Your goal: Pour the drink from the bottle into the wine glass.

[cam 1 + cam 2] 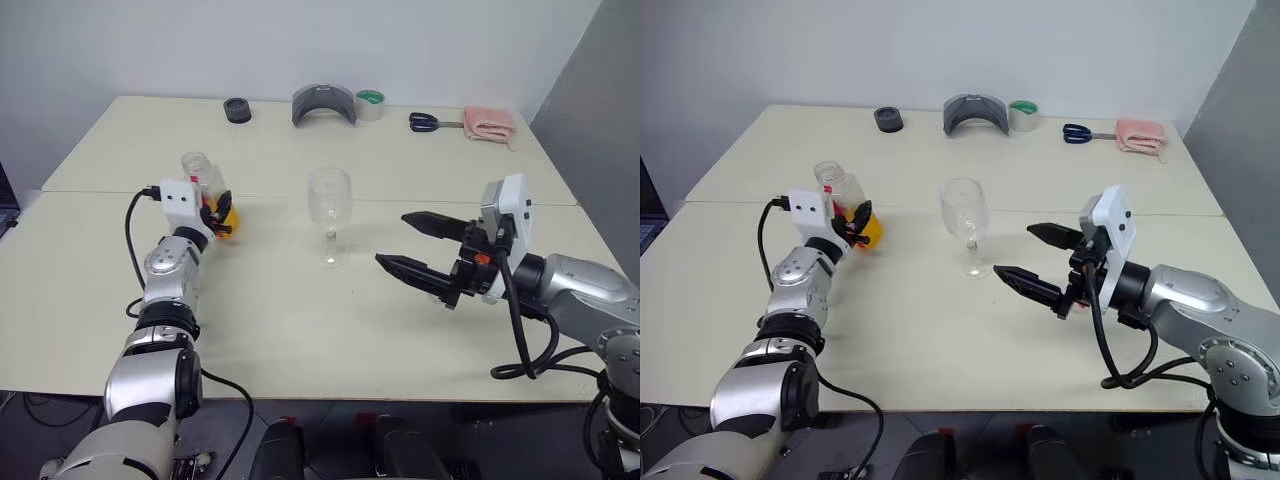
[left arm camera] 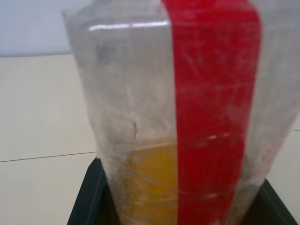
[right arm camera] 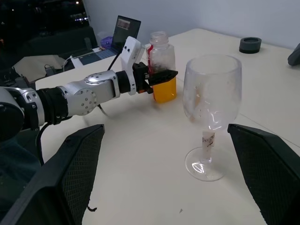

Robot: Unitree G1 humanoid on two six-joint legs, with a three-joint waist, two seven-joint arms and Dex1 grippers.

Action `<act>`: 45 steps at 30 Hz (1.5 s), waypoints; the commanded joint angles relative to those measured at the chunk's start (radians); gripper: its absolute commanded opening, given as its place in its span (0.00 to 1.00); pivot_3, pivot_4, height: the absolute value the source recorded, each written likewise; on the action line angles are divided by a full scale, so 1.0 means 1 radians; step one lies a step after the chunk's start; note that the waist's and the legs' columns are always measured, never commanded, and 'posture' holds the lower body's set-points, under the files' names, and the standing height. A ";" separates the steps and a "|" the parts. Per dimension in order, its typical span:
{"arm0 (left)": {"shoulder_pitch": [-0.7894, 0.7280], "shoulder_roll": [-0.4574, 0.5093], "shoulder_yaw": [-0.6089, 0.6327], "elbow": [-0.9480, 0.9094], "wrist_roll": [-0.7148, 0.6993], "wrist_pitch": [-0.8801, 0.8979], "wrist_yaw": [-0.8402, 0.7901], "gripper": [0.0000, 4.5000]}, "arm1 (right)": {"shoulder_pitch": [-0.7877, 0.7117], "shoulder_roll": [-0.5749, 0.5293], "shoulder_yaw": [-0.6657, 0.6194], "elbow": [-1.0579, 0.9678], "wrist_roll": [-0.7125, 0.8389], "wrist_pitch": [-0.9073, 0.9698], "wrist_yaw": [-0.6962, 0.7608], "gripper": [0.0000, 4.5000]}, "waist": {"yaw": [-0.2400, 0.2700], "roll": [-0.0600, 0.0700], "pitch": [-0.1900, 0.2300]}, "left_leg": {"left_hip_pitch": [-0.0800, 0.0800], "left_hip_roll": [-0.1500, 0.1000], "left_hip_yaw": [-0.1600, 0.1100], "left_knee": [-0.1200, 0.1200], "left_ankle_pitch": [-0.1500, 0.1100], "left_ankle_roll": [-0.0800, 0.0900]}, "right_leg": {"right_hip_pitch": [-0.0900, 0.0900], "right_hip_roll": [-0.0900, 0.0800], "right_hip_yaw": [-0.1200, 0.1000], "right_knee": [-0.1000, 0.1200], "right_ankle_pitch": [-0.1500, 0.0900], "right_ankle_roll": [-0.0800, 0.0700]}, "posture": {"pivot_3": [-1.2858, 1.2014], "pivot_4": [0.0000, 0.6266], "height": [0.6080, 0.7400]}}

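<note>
Plastic bottle [image 1: 205,185], uncapped and a third full of orange drink [image 3: 164,90], is standing left of centre, the left gripper [image 3: 157,78] clenching it low, needing a steady lift toward the central wine glass [image 1: 330,212] while the right gripper [image 1: 415,245] is waiting, released.

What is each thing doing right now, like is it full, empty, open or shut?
Small clear plastic bottle: upright, uncapped, gripped.
Orange-yellow drink: low in the bottle.
Clear stemmed wine glass: upright, empty.
Left gripper: shut on the bottle.
Right gripper: open, beside the glass.
Blue-handled scissors: closed.
</note>
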 commanded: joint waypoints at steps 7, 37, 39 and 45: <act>-0.083 0.072 -0.167 -0.093 0.198 -0.123 -0.027 0.37 | -0.060 0.000 -0.028 -0.004 -0.013 -0.060 -0.035 1.00 | 0.003 0.000 0.000 | -0.001 0.000 0.000 0.000 0.000 0.000 | 0.000 0.000 -0.001 0.000 0.000 0.000 | 0.52 0.24 1.00; -0.420 0.163 -0.496 0.072 0.595 -0.533 0.021 0.37 | -0.096 0.085 0.054 0.079 -0.200 -0.179 0.026 1.00 | 0.004 0.000 0.000 | -0.004 -0.001 -0.001 0.001 0.000 0.000 | -0.002 0.000 -0.001 -0.001 0.001 0.001 | 0.52 0.24 1.00; -0.432 0.172 -0.513 0.081 0.621 -0.554 0.035 0.37 | -0.097 0.089 0.054 0.079 -0.201 -0.178 0.025 1.00 | 0.004 0.000 0.000 | -0.004 -0.001 -0.001 0.001 0.000 0.000 | -0.002 -0.001 -0.001 -0.001 0.001 0.000 | 0.52 0.24 1.00; -0.486 0.195 -0.563 0.109 0.699 -0.595 0.091 0.37 | -0.095 0.097 0.054 0.079 -0.206 -0.180 0.022 1.00 | 0.003 0.000 0.000 | -0.004 -0.001 0.000 0.001 0.000 0.000 | -0.003 -0.001 -0.001 0.000 0.001 0.000 | 0.52 0.24 1.00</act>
